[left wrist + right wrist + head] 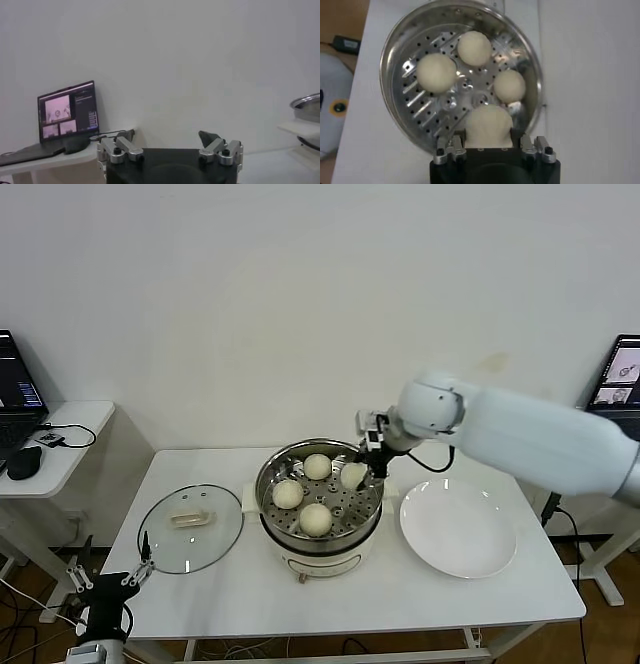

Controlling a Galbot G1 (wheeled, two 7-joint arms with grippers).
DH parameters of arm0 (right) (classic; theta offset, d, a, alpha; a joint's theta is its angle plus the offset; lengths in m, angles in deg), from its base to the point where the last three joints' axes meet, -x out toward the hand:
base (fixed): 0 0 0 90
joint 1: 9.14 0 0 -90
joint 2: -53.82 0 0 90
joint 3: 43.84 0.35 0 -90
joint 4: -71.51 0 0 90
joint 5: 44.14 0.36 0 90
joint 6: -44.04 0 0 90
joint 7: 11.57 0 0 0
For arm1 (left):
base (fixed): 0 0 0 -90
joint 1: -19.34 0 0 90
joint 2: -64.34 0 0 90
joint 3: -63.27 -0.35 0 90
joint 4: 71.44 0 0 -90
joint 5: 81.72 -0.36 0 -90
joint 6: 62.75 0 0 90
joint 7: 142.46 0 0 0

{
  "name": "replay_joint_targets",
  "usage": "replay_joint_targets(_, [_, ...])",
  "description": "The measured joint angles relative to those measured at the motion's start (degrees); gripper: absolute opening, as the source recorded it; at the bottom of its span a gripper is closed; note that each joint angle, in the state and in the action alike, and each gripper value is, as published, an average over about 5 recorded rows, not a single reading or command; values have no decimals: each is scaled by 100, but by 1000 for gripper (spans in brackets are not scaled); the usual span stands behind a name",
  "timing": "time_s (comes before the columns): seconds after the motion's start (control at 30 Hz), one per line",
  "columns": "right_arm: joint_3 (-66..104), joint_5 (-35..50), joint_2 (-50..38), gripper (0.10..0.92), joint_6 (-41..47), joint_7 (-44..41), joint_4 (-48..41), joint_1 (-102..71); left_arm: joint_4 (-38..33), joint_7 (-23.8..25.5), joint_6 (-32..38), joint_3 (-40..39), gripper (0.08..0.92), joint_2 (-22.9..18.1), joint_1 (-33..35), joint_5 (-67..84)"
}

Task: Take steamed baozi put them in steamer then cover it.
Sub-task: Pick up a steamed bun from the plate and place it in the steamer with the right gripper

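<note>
The steamer stands mid-table with three baozi on its perforated tray. My right gripper is shut on a fourth baozi and holds it just inside the pot's right rim. In the right wrist view the held baozi sits between the fingers of my right gripper, over the tray, with the other three beyond it. The cover lies flat on the table left of the pot. My left gripper is open and empty at the table's front left corner.
An empty white plate lies right of the steamer. A side desk with a laptop and a mouse stands at the far left. Another screen is at the far right. The pot's rim shows in the left wrist view.
</note>
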Motion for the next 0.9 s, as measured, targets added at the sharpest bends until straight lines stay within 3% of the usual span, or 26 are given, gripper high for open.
replay_joint_targets(0.6, [96,-570,513,569,16,214,-586,-590,49,0,5,-17,823,-10,-42,18])
replay_joint_targets(0.7, [135,-596,517,609,26,239,-597,-614,48,-1,5,-15,823,-12,-43,19])
replay_joint_targets(0.9, [246,-618,462,774,35,255,-559,-613,71,-3,4,-24,823,-24,-70,25])
